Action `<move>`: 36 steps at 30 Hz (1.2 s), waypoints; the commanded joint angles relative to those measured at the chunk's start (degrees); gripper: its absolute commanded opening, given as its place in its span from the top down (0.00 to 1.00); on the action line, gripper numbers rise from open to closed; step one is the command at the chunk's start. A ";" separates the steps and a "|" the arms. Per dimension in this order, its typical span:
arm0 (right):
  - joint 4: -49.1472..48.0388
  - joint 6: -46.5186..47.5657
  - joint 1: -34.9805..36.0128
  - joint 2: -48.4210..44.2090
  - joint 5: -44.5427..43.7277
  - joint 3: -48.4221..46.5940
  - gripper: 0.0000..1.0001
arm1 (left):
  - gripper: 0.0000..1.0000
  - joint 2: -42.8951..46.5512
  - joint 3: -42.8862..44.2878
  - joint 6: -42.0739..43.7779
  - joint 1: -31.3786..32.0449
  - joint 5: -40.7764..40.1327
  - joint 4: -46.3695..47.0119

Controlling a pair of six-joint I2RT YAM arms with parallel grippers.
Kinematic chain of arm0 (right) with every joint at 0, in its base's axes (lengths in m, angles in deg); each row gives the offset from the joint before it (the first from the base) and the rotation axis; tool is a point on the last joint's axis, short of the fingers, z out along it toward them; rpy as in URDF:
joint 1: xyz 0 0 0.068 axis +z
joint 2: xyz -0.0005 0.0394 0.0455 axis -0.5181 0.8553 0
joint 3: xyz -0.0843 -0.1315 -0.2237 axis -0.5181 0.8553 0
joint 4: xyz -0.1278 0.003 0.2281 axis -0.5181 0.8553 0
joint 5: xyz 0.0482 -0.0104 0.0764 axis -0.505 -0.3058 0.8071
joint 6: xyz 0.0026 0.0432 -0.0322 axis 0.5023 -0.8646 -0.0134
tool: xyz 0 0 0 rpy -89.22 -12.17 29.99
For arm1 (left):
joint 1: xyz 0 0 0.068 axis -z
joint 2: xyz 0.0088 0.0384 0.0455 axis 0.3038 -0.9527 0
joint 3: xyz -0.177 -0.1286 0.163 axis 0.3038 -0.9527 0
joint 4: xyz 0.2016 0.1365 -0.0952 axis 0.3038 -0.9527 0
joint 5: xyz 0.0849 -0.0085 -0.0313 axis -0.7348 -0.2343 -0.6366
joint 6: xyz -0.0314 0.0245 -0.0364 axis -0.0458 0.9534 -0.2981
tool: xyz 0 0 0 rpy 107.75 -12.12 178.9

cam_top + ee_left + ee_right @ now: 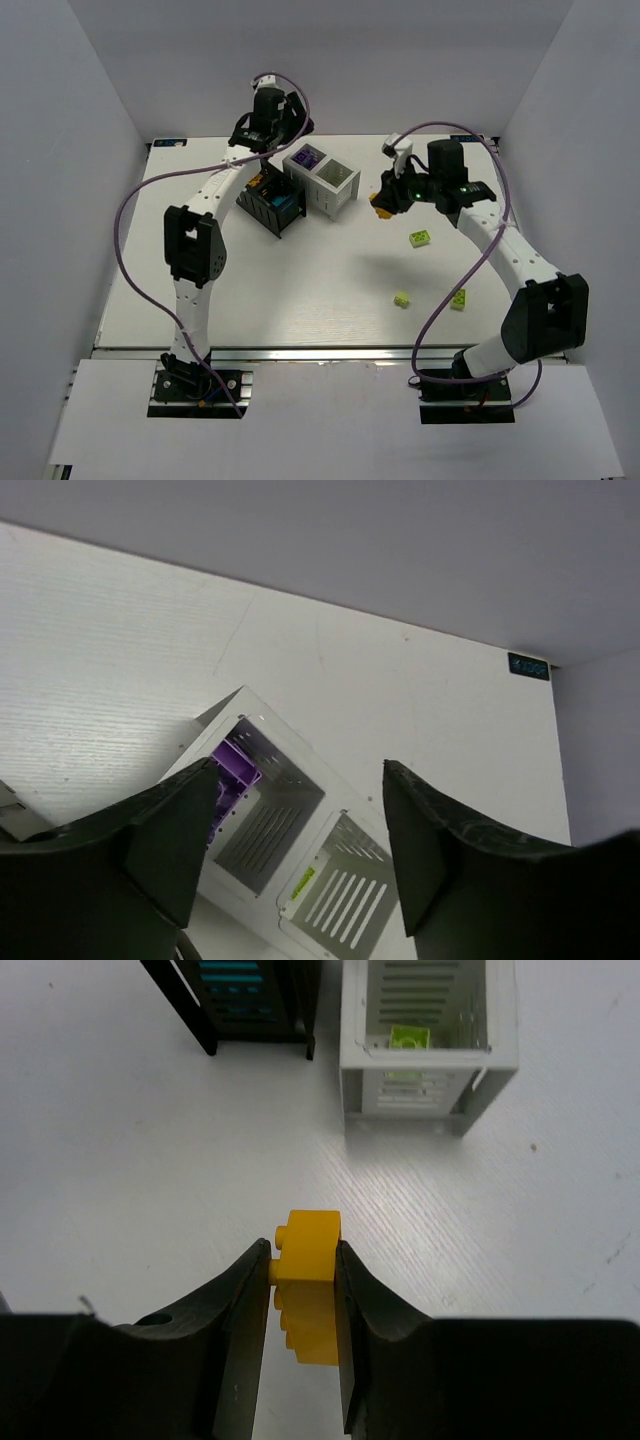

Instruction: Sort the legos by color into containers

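1. The orange brick (308, 1245) looks light, rigid and smooth-walled, so its flat opposite sides give the surest hold.
2. The right hand (301, 1252) is clamped on those sides and holds the brick above the surface (120, 1180), short of the white container (430, 1058).
3. The brick is yellow-orange and blocky, with studs showing on its left side.
4. The left hand (295, 825) hangs over the white container with its fingers apart and nothing between them.

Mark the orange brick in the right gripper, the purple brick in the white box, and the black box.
orange brick (305, 1255): right wrist view, middle of its upper face.
purple brick (234, 772): left wrist view, its exposed side.
black box (262, 213): top view, near wall.
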 commanded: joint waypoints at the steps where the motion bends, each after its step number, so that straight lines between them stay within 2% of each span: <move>1: -6.80 0.52 3.52 2.05 2.05 -6.00 1.00 | 0.26 11.49 -4.04 2.72 -1.14 -0.98 -0.10; 2: -8.31 -0.96 4.49 2.93 1.44 -6.54 1.00 | 0.42 17.87 -7.92 3.34 -1.59 0.24 1.05; 3: -9.98 -1.67 6.15 3.46 1.26 -7.15 1.00 | 0.54 21.67 -12.48 3.43 -1.94 0.34 2.28; 4: -11.65 -2.29 6.86 3.99 1.08 -8.11 1.00 | 0.66 25.45 -22.45 3.08 -2.99 0.34 4.81; 5: -14.97 -3.77 7.65 5.12 0.47 -8.65 1.00 | 0.75 29.41 -27.59 2.04 -3.52 0.51 6.06; 6: -16.13 -4.31 9.05 6.00 0.29 -9.43 1.00 | 0.80 37.36 -32.43 1.59 -4.22 0.60 6.94; 7: -17.10 -4.84 9.68 6.88 0.20 -10.40 1.00 | 0.79 41.27 -41.61 1.15 -5.45 0.69 7.73; 8: -18.94 -5.54 10.38 8.98 0.03 -12.50 1.00 | 0.74 45.05 -45.80 0.10 -5.98 0.43 7.65; 9: -19.04 -7.11 11.52 10.22 -0.06 -13.82 1.00 | 0.60 52.22 -49.67 -0.34 -6.33 0.08 7.48; 12: -21.94 -9.75 13.71 15.75 0.29 -19.71 1.00 | 0.35 64.81 -63.38 -2.63 -6.69 -1.41 5.11; 14: -22.38 -10.64 14.77 20.31 0.03 -25.05 1.00 | 0.29 69.85 -71.28 -5.25 -6.69 -1.94 4.05; 16: -22.91 -11.52 16.44 23.57 -0.85 -29.11 1.00 | 0.23 75.55 -75.00 -6.49 -6.69 -2.30 3.09; 22: -27.29 -11.26 19.52 35.88 -1.38 -44.15 1.00 | 0.18 82.96 -81.60 -9.75 -6.69 -3.17 -1.13; 26: -34.94 -13.36 20.93 41.42 -2.78 -47.06 1.00 | 0.15 87.18 -83.10 -10.36 -6.69 -4.58 -4.47; 30: -37.59 -13.37 21.99 44.68 -4.98 -49.95 1.00 | 0.15 90.52 -85.21 -11.68 -6.78 -5.20 -6.67; 34: -44.43 -14.86 22.07 46.26 -6.39 -47.16 1.00 | 0.13 93.16 -87.67 -13.18 -6.69 -6.08 -6.94; 36: -46.12 -14.86 22.34 48.36 -7.96 -49.85 1.00 | 0.13 93.26 -87.33 -13.01 -6.78 -6.60 -7.37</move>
